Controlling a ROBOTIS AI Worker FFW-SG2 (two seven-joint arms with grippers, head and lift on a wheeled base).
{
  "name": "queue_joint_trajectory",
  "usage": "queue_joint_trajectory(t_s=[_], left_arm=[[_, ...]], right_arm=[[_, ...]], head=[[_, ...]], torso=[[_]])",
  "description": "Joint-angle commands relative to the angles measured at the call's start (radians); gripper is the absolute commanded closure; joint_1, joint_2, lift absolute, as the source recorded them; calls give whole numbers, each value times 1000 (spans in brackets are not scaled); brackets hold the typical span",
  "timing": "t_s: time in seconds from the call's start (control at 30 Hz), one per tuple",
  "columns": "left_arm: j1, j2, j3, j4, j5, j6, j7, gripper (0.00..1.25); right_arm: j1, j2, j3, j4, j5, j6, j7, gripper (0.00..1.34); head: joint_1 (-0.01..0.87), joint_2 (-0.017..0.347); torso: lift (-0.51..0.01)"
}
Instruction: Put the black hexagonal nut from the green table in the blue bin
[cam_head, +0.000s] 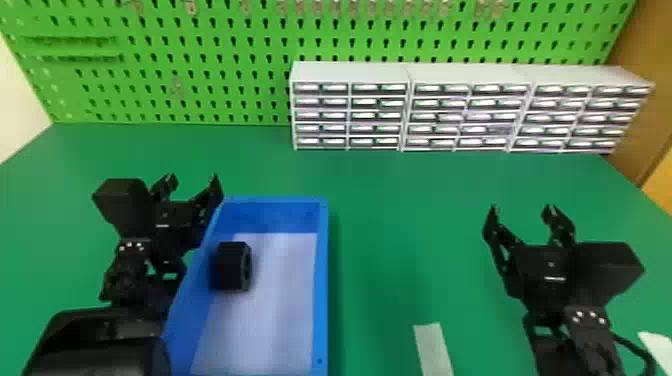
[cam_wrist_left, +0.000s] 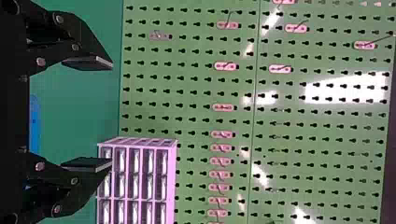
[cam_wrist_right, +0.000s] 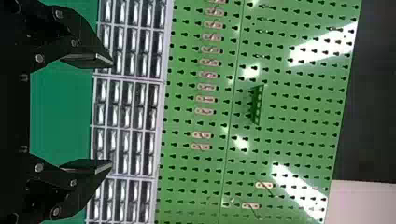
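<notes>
The black hexagonal nut (cam_head: 232, 266) lies inside the blue bin (cam_head: 324, 280), against its left wall, in the head view. My left gripper (cam_head: 194, 185) is over the bin's upper left edge, beyond the nut, with its fingers apart and nothing between them. In the left wrist view that same gripper (cam_wrist_left: 111, 114) is open, and a bit of blue shows behind it. Over the right part of the green table (cam_head: 380, 200) my right gripper (cam_head: 522, 210) stands open and holds nothing. The right wrist view has this gripper (cam_wrist_right: 111, 114) with its fingers spread wide.
A row of grey drawer cabinets (cam_head: 470, 115) stands at the back right of the table, before a green pegboard (cam_head: 200, 60). A pale strip (cam_head: 432, 347) lies on the table between the bin and my right arm, and another pale piece (cam_head: 657, 350) at the right edge.
</notes>
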Motion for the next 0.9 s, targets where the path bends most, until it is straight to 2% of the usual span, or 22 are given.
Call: queue_joint_trajectory(t_s=[0.0, 0.43, 0.87], left_arm=[[3, -3, 3, -5, 2, 0, 0, 512], [3, -3, 3, -6, 1, 0, 0, 512], [0, -3, -2, -6, 1, 0, 0, 512]], right_arm=[[15, 1, 0, -6, -1, 0, 0, 499], [18, 2, -6, -6, -2, 10, 0, 499], [10, -8, -3, -6, -16, 17, 0, 499]], head=[[686, 51], [686, 51], [686, 51]], torso=[[-97], [-97], [-97]])
